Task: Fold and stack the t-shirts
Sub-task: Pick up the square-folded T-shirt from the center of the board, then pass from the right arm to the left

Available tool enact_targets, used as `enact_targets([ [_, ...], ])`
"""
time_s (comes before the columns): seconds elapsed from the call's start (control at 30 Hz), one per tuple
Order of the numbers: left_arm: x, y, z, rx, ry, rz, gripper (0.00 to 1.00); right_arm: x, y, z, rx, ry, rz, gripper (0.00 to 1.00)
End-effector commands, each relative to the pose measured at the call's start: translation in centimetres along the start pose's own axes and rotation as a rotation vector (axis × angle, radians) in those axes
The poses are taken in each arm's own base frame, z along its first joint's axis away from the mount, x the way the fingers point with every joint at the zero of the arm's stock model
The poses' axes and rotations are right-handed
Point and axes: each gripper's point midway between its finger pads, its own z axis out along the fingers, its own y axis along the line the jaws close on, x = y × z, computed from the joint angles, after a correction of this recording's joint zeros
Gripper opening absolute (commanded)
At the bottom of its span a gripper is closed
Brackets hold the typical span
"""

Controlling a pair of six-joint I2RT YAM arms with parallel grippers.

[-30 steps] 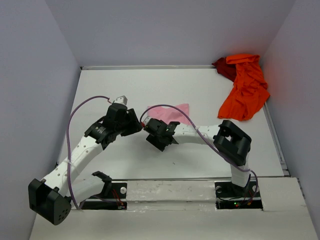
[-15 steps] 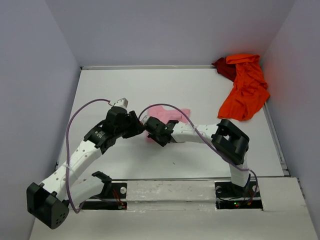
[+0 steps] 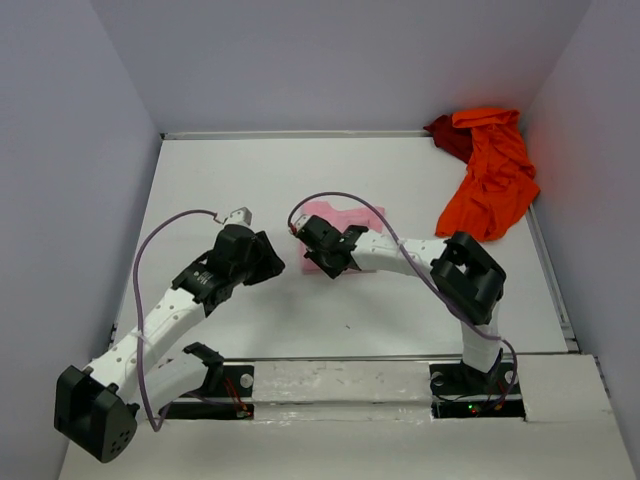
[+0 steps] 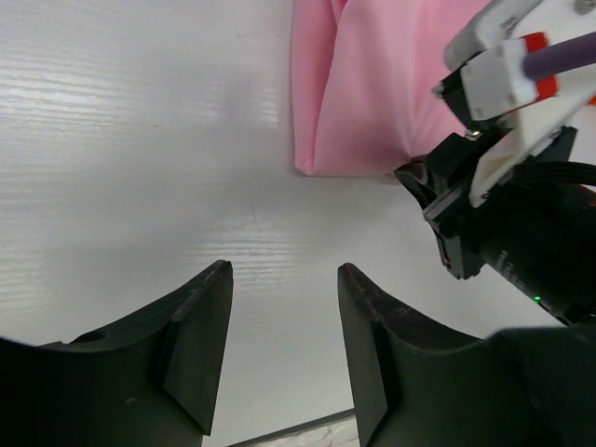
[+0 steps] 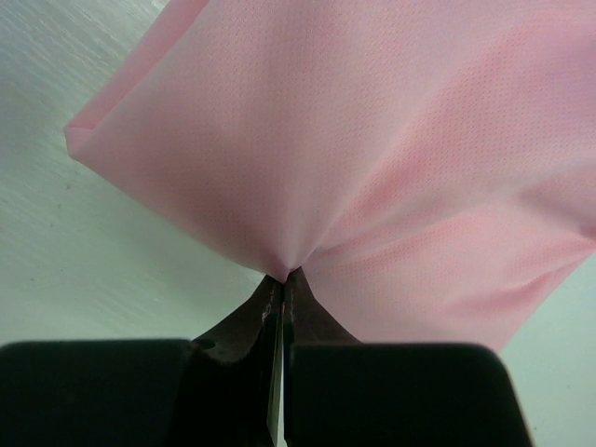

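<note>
A folded pink t-shirt (image 3: 345, 217) lies mid-table. My right gripper (image 5: 282, 277) is shut on its near edge, and the cloth puckers where the jaws pinch it (image 5: 372, 168). In the top view the right gripper (image 3: 316, 252) sits at the shirt's near left corner. My left gripper (image 4: 284, 279) stands open over bare table, a little short of the pink shirt (image 4: 372, 84), with nothing between its fingers. From above, the left gripper (image 3: 272, 262) is just left of the right one. An orange t-shirt (image 3: 492, 175) lies crumpled at the back right over a dark red one (image 3: 447, 133).
White walls enclose the table on the left, back and right. The right arm's wrist with its purple cable (image 4: 521, 84) crosses the right side of the left wrist view. Both arm bases stand at the near edge.
My right gripper has closed on the pink shirt's edge and carried it toward the back. The left arm has stayed roughly where it was, still open.
</note>
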Motion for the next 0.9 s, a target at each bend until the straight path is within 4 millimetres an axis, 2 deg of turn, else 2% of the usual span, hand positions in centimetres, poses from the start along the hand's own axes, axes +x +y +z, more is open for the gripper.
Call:
enact_targets([
  [0.0, -0.6, 0.4, 0.9, 0.015, -0.066, -0.053, 0.59, -3.4, -0.9, -2.8, -0.004, -0.1, 0.035, 0.0],
  [0.03, 0.2, 1.1, 1.4, 0.005, -0.055, -0.064, 0.59, -3.5, -1.0, -2.9, -0.004, -0.103, 0.036, 0.0],
  [0.13, 0.4, 1.2, 2.8, 0.044, -0.07, -0.118, 0.63, -3.7, -1.4, -3.3, -0.003, -0.108, 0.046, 0.0],
  [0.17, 0.9, 1.1, 3.1, 0.065, -0.047, -0.134, 0.78, -3.8, -1.5, -3.4, -0.004, -0.11, 0.046, 0.0],
  [0.27, 1.5, 0.8, 4.2, 0.087, -0.016, -0.153, 0.86, -4.0, -1.7, -4.0, 0.0, -0.118, 0.049, 0.0],
  [0.47, 0.4, 0.2, 6.4, 0.103, -0.047, -0.189, 0.87, -3.9, -1.8, -4.8, -0.002, -0.123, 0.083, 0.0],
  [0.67, 1.4, -0.4, 10.2, 0.156, 0.019, -0.224, 0.85, -3.8, -1.8, -5.3, -0.01, -0.123, 0.087, 0.0],
  [0.77, 1.6, -0.7, 11.1, 0.191, 0.024, -0.249, 0.85, -3.7, -1.8, -5.5, -0.016, -0.124, 0.089, 0.0],
  [0.87, 0.8, -1.3, 11.4, 0.226, -0.011, -0.261, 0.85, -3.5, -1.8, -5.7, -0.019, -0.123, 0.09, 0.0],
])
